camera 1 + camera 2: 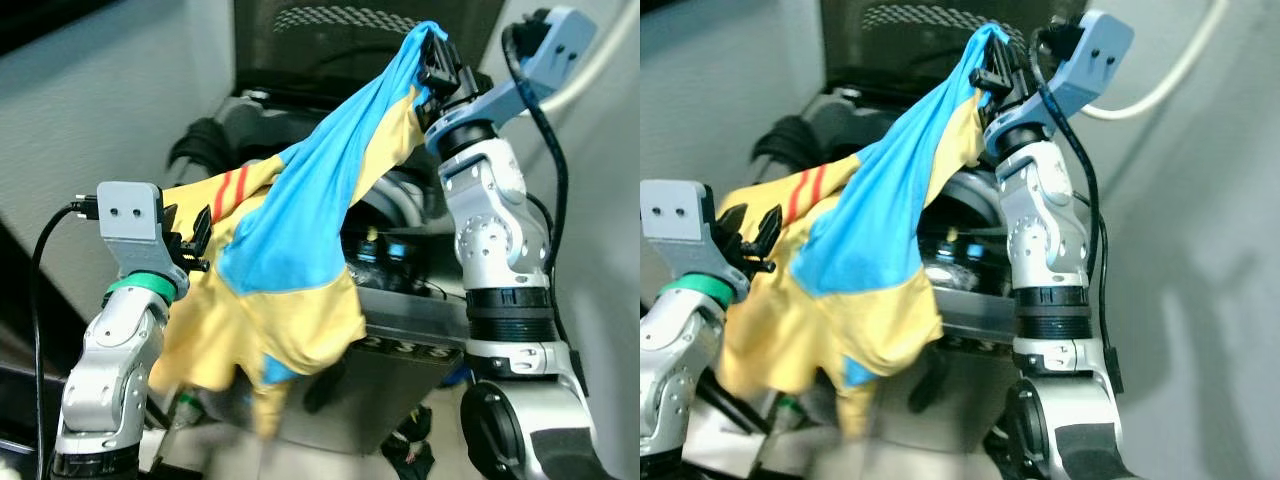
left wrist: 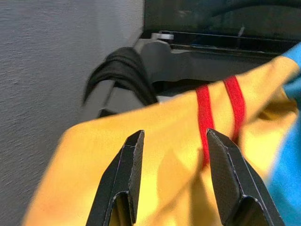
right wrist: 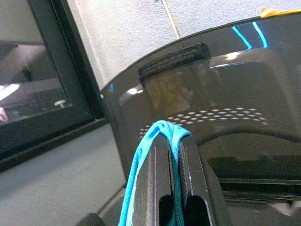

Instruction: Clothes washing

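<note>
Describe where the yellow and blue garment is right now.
The yellow and blue garment hangs in front of the open washing machine, its blue end pinched in the raised right tool, its yellow side by the left tool.

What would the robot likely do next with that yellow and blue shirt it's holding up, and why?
Probably lower the shirt toward the washer opening behind it. The right gripper is shut on a blue fold, held high, while the left gripper sits open against the yellow part. The cloth hangs in front of the machine, not yet inside it.
</note>
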Motion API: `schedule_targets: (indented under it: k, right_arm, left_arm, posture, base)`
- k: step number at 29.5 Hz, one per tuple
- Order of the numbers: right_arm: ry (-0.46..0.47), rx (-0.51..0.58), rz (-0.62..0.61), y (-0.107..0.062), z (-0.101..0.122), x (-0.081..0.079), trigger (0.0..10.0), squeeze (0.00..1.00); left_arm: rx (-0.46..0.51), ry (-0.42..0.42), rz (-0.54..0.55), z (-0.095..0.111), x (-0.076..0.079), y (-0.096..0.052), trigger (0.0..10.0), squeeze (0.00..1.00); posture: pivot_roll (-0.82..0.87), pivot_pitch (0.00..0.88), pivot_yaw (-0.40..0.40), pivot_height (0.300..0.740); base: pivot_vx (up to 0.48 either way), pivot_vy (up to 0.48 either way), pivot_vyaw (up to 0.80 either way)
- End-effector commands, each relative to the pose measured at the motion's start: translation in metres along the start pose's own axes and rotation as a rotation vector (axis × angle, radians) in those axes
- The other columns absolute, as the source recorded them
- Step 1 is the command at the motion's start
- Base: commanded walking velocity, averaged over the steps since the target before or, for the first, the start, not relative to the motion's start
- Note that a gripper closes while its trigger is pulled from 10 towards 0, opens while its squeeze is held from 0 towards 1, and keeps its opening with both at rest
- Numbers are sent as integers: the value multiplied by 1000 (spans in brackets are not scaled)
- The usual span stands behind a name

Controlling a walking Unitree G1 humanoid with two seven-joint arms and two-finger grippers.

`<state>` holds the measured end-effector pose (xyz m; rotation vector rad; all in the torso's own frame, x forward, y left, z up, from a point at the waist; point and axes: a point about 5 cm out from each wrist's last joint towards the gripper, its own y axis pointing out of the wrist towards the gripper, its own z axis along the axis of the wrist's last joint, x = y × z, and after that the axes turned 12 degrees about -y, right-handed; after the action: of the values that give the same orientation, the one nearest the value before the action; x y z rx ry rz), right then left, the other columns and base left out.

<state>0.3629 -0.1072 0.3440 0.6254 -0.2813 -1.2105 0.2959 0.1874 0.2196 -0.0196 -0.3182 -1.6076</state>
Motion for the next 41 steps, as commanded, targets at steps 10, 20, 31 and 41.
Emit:
schedule_targets:
  k: [10, 20, 31, 41]
  right_arm:
    - [3, -18, 42, -1, -4, -10, 10000, 0]
    - [18, -41, 57, -1, -9, -13, 10000, 0]
    - [-33, -112, 271, 23, -16, -47, 10000, 0]
    - [-125, 227, 196, 101, 111, -74, 10000, 0]
  left_arm:
    - [41, 14, 42, 6, -6, -2, 10000, 0]
    - [43, 2, 41, 7, -6, -4, 10000, 0]
    - [84, 11, 43, 12, -5, -8, 10000, 0]
    - [92, 40, 52, 16, -6, -9, 10000, 0]
  posture:
    - [166, 26, 0, 740]
    - [169, 29, -5, 740]
    - [176, 21, -30, 740]
    - [205, 13, -43, 740]
  base:
    - [0, 0, -800]
    - [0, 336, -560]
    - [0, 87, 0]
    - [0, 0, 0]
